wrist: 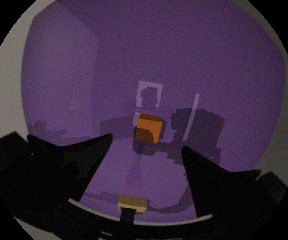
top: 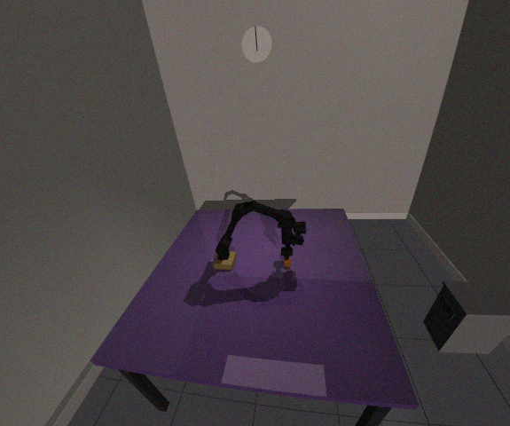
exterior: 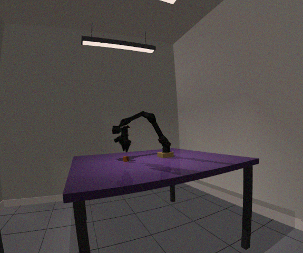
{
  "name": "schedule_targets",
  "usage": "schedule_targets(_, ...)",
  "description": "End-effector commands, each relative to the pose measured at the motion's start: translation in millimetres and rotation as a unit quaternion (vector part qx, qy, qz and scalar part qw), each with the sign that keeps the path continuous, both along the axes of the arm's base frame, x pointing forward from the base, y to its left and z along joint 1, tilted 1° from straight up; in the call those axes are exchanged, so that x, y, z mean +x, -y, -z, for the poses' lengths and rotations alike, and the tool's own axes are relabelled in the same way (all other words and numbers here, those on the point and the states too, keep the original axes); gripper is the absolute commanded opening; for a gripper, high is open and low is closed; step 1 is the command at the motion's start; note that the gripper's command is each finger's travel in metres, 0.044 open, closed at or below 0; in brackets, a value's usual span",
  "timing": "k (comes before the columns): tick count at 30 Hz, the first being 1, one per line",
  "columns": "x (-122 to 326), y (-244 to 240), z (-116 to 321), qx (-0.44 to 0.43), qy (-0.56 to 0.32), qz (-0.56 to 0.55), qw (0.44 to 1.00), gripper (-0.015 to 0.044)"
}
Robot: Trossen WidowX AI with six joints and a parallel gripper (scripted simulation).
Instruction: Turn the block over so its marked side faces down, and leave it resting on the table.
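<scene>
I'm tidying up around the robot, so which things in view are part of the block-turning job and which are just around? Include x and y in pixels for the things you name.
Part of the job:
- orange block (top: 286, 263) (exterior: 125, 158) (wrist: 149, 128)
- open gripper (exterior: 125, 150) (wrist: 148, 144) above it
- purple table (top: 246, 330) (exterior: 135, 176) (wrist: 124, 60)

Just around:
- round wall clock (top: 256, 43)
- hanging lamp (exterior: 118, 46)

The table (top: 263, 330) (exterior: 156, 174) (wrist: 159, 40) is purple. The block (top: 286, 263) (exterior: 125, 158) (wrist: 149, 128) is orange, the arm (top: 263, 207) (exterior: 156, 127) black, its base (top: 230, 263) (exterior: 165, 154) (wrist: 132, 204) tan. Dark lines grid the blue-grey floor (top: 383, 264) (exterior: 135, 231).
</scene>
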State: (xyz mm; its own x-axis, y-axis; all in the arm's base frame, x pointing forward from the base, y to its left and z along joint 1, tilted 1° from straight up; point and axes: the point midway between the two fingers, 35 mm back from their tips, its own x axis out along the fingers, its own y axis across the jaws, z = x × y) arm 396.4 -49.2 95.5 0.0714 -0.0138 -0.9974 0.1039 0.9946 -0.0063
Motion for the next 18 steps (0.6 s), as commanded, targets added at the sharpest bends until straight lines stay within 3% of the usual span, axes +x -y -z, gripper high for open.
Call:
schedule_targets(1, -0.3, 1.0, 12.5, -0.001, -0.007, 0.001, 1.0, 0.044)
schedule_targets(18, 0.7, 1.0, 41.5, -0.001, -0.007, 0.001, 1.0, 0.044)
